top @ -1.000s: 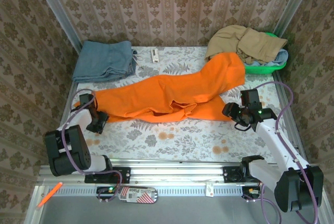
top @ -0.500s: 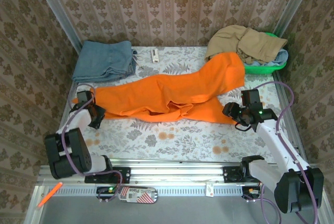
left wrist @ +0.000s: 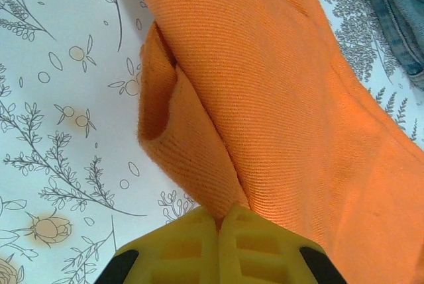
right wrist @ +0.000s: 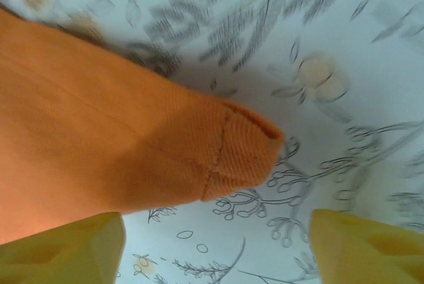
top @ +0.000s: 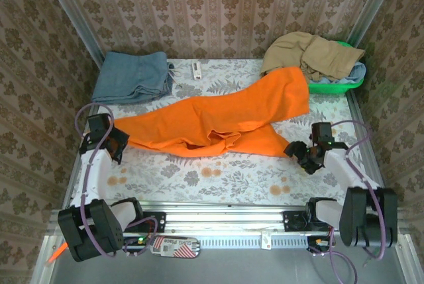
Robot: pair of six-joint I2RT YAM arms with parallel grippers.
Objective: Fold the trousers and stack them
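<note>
Trousers (top: 218, 115) pinched at one end, loose at the other

So the left gripper (left wrist: 217, 216) is clamped on the hem farthest from the green basket (top: 339, 85). The right gripper (right wrist: 215, 221) has its fingers spread around the nearer corner, probably not touching (blurry). The cloth sprawls over the table (top: 218, 178), reaching just beside that basket.

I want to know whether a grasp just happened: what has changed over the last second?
The left hand moved left and shut on the end of a trousers leg. The right hand drew back toward the near edge, open, with a trousers corner just ahead of it. The bulk of the trousers, the blue-grey garment and the tan garment lie as before.
</note>
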